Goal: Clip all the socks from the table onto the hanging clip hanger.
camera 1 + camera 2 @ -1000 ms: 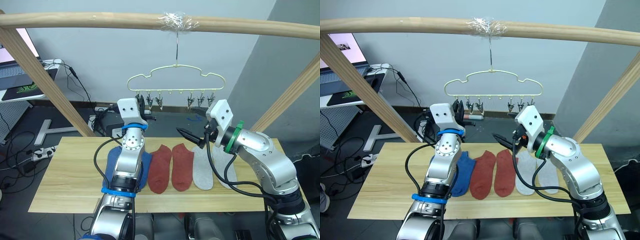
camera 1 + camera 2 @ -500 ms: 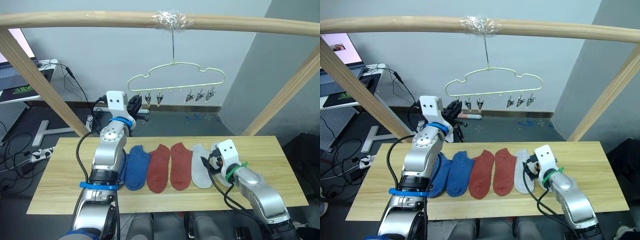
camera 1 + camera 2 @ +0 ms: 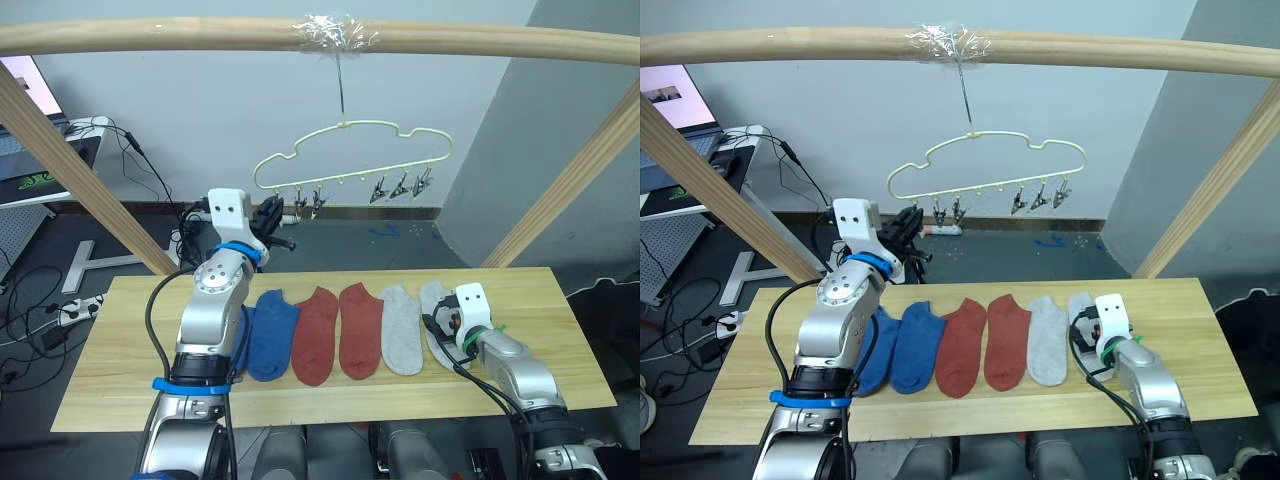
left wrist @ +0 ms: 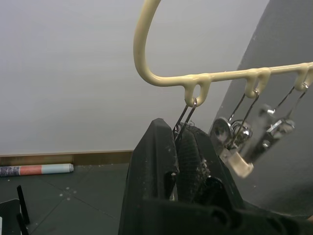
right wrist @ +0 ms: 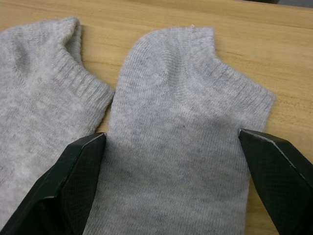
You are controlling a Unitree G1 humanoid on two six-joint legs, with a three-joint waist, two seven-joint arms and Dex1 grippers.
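Note:
Several socks lie in a row on the table: a blue sock with another blue one half behind my left arm, two rust red socks, and two light grey socks. My right gripper is low over the rightmost grey sock, open, with one finger on each side of it. The pale-yellow clip hanger hangs from the beam, and several clips dangle from it. My left gripper is raised at the hanger's left end, shut on the leftmost clip.
A thick wooden beam spans the top, with slanted wooden posts at both sides of the table. A desk with a laptop and floor cables lie behind on the left.
My right arm has dropped from hanger height to the table and now sits over the rightmost grey sock. My left gripper stays at the hanger's left clips. The head camera has shifted.

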